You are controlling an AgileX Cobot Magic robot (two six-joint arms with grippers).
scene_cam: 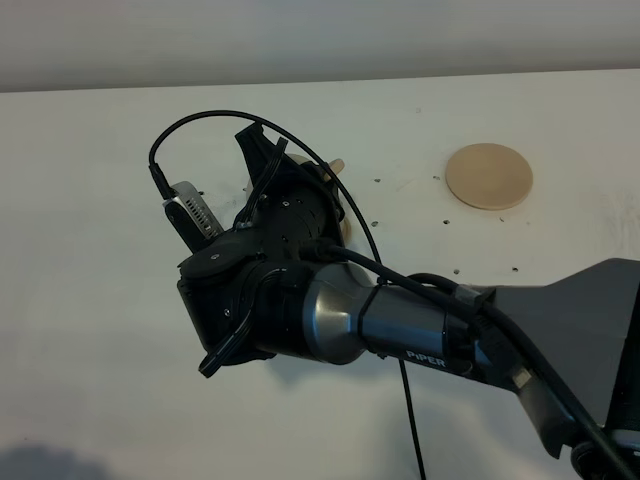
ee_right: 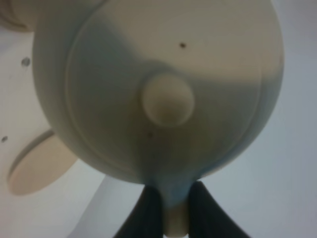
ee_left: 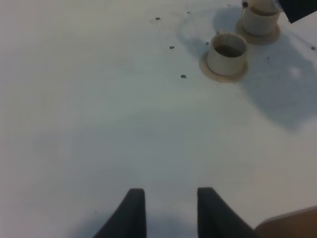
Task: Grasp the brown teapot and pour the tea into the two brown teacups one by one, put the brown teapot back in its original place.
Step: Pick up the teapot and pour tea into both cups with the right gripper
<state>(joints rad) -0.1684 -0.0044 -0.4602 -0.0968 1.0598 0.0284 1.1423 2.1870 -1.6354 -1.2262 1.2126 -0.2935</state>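
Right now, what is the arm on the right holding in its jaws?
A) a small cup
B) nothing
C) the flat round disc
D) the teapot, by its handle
D: the right wrist view shows the right arm's jaws pinched on the handle of the brown teapot, whose knobbed lid fills the picture.

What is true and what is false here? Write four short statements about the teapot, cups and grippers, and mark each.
1. The right gripper clamps the brown teapot by its handle. True.
2. The teapot rests on the round coaster. False: the coaster lies bare, and the teapot is held away from it.
3. The left gripper holds a teacup. False: it holds nothing.
4. The nearer teacup and the farther teacup each stand on a saucer. True.
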